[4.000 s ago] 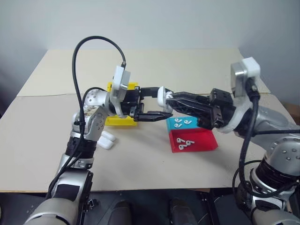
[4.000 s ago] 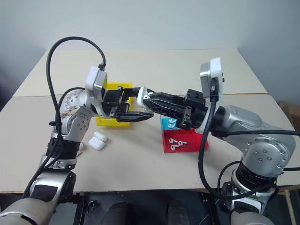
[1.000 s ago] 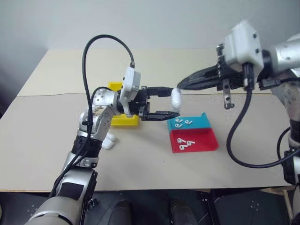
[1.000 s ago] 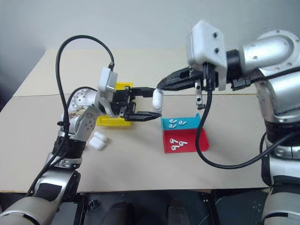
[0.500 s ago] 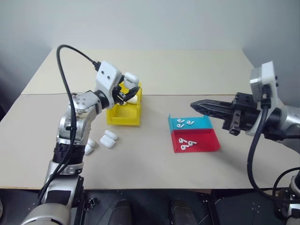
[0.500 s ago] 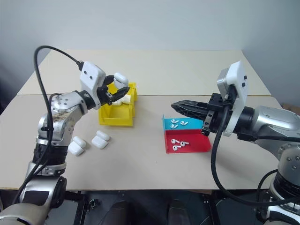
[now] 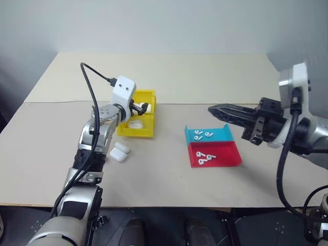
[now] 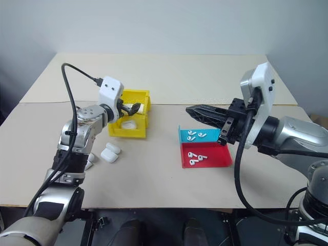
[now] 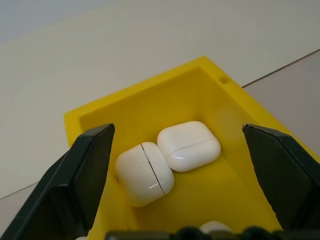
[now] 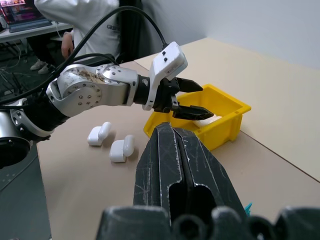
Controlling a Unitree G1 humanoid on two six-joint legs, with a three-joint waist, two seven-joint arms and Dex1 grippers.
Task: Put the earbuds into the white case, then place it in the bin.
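Looks like a lab or office: bare beige worktop (image 7: 169, 174), plain grey wall, person (image 10: 85, 25) beside a desk at 11 o'clock.

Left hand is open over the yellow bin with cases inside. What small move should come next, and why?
Probably lift the left hand back out of the bin: its fingers stand open, holding nothing, and three white cases already lie inside. Loose cases wait on the table.
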